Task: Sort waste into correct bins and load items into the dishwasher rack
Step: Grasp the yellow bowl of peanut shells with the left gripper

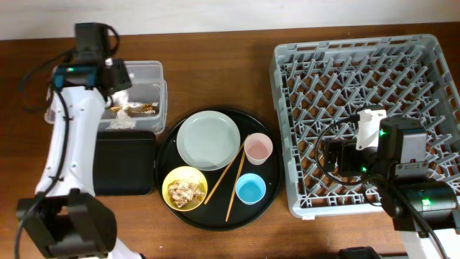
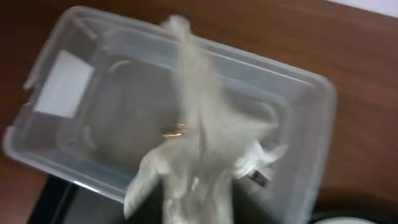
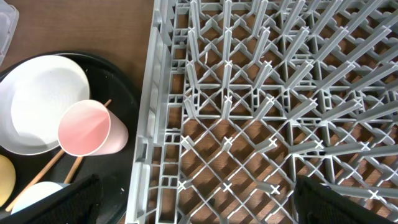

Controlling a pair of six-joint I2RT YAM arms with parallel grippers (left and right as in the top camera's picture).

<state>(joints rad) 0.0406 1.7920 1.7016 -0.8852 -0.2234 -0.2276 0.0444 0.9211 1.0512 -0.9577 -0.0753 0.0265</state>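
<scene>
Blur hides the fingers of the left gripper [image 1: 121, 83], so pinching or spread cannot be told; a limp, crumpled white paper napkin [image 2: 199, 180] hangs just before it over the clear plastic rectangular tub [image 2: 298, 99], gold foil wrapper [image 2: 175, 130] glinting inside; the right gripper [image 3: 205, 205], fingers spread wide, hovers over the grey lattice rack [image 3: 249, 124], near the smooth pink cup [image 3: 87, 127].
</scene>
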